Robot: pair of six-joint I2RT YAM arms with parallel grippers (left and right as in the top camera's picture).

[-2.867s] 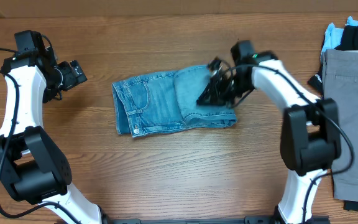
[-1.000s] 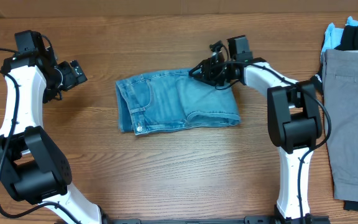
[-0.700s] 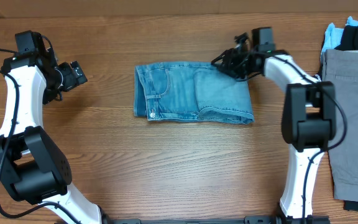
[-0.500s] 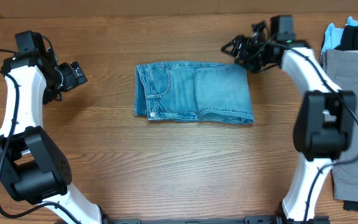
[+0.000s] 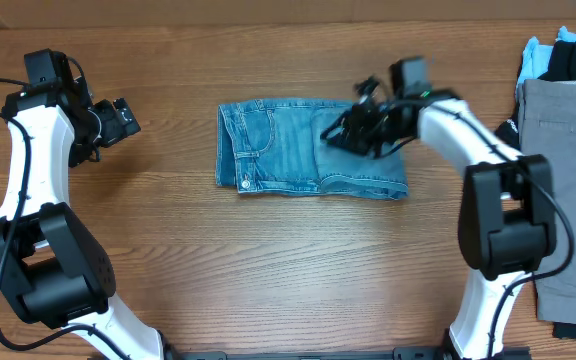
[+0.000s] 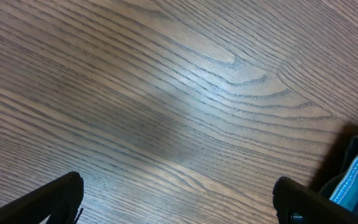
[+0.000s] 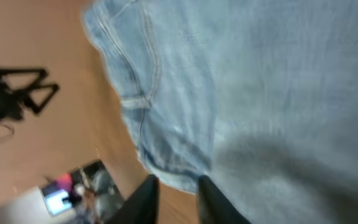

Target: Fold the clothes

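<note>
Right gripper (image 5: 348,133) back over folded jeans (image 5: 278,150) after pulling away; jaws narrowed, grip unclear. Likely smoothing fold. Left gripper (image 6: 178,193) wide open.

My right claw (image 5: 348,133) was a motion blur above the jeans (image 5: 268,150), its jaws unreadable. Well to its right, the grey trousers (image 5: 568,200) ran off the edge.

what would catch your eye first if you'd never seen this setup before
The folded light-blue jeans lie in the middle of the wooden table, with the right gripper over their right half. The left gripper hangs open far to the left, away from any cloth. At the right edge lie the grey trousers.
</note>
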